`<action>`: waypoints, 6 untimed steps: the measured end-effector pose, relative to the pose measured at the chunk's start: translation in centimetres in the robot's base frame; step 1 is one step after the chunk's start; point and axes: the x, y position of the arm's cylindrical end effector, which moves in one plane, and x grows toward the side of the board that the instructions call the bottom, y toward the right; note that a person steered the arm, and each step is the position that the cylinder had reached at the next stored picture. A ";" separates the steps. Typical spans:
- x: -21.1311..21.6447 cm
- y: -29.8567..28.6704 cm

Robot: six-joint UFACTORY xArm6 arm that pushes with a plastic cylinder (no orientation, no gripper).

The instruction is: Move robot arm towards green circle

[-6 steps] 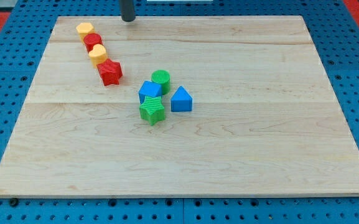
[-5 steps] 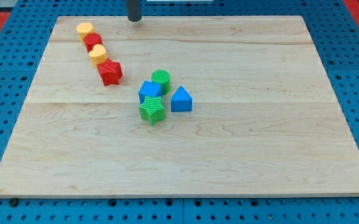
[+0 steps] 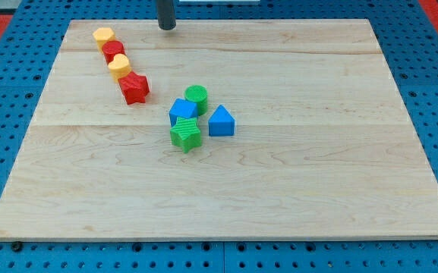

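The green circle [image 3: 196,96] sits near the board's middle, at the top of a tight cluster. A blue block [image 3: 182,111] touches it at its lower left, a blue triangle [image 3: 221,121] lies to its lower right, and a green star [image 3: 186,134] lies below. My tip [image 3: 167,27] is at the board's top edge, well above the green circle and slightly to its left, touching no block.
A diagonal row runs down from the upper left: a yellow block [image 3: 103,36], a red block [image 3: 113,51], a yellow block [image 3: 119,67] and a red star [image 3: 134,88]. The wooden board [image 3: 279,174] rests on a blue pegboard.
My tip has moved slightly to the view's right and a little downward along the top edge. No block has moved.
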 end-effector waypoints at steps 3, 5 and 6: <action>6.9 7.5; 17.6 10.0; 20.8 17.7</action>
